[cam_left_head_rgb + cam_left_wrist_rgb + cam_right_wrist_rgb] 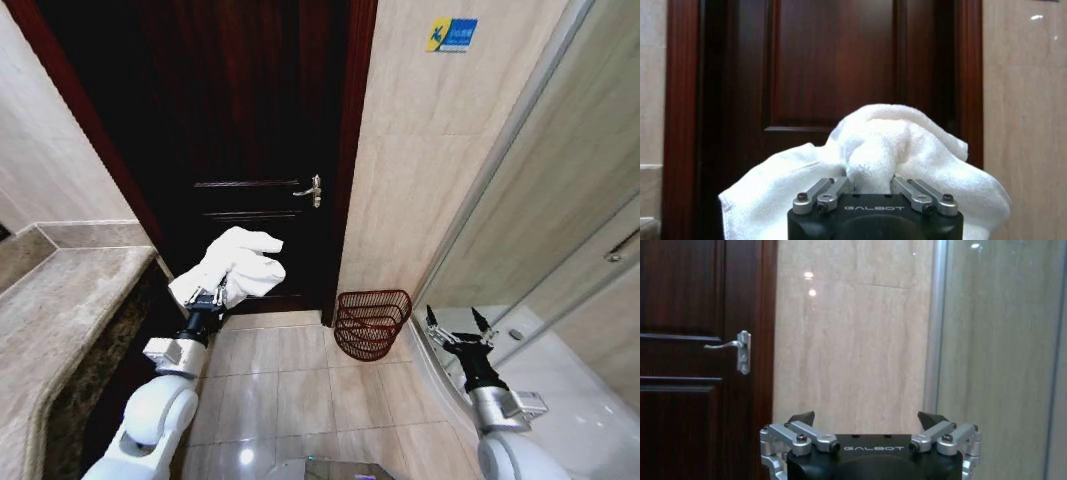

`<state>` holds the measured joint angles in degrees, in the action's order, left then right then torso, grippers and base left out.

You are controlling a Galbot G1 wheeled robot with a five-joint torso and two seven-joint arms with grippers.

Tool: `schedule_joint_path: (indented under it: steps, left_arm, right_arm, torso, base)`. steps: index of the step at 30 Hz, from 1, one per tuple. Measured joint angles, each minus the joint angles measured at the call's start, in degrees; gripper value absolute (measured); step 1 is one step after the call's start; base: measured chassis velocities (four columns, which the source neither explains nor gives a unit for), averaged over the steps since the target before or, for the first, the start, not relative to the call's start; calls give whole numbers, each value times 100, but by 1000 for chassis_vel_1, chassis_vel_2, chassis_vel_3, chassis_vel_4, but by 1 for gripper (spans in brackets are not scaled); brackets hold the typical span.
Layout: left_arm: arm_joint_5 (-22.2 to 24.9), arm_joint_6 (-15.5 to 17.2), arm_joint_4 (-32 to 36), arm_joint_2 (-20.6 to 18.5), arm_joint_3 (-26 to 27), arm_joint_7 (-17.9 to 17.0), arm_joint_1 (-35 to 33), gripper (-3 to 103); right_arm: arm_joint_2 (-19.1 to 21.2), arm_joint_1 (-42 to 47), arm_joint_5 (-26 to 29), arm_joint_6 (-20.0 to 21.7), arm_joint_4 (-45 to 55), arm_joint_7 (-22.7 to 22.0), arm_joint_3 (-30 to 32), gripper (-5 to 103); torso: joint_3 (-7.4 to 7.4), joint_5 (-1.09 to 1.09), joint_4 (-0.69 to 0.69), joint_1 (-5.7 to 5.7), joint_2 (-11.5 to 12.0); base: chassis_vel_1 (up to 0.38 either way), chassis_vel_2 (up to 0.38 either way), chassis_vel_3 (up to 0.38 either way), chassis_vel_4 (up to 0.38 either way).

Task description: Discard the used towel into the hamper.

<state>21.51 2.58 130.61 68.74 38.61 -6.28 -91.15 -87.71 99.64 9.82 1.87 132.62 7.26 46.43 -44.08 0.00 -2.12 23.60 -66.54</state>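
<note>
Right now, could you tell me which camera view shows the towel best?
The left wrist view: the white towel is bunched close up, pinched in the left claw. The head view shows the towel whole but smaller, held up before the dark door. The right wrist view faces door, wall and glass.
</note>
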Motion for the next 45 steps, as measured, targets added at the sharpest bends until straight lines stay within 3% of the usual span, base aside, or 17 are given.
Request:
schedule_joint_path:
  steps: [9, 21, 45]
  left_arm:
    - [-25, -23, 1, 25, -37, 4, 30, 19]
    - [-108, -171, 19, 67, -51, 108, -209, 19]
    - [125, -285, -399, 29, 51, 100, 216, 19]
  right_arm:
    - [1, -9, 62, -168, -30, -41, -10, 100]
    - [-74, -50, 249, -69, 104, -316, -99, 100]
    - [-7, -366, 213, -105, -121, -290, 13, 100]
  torso:
    - [-1, 1, 0, 1, -2]
    - [34, -1, -1, -33, 68]
    - [420, 0, 1, -353, 776]
  base:
    - [-171, -161, 160, 149]
    - [-20, -34, 1, 2]
    - [-65, -61, -62, -61]
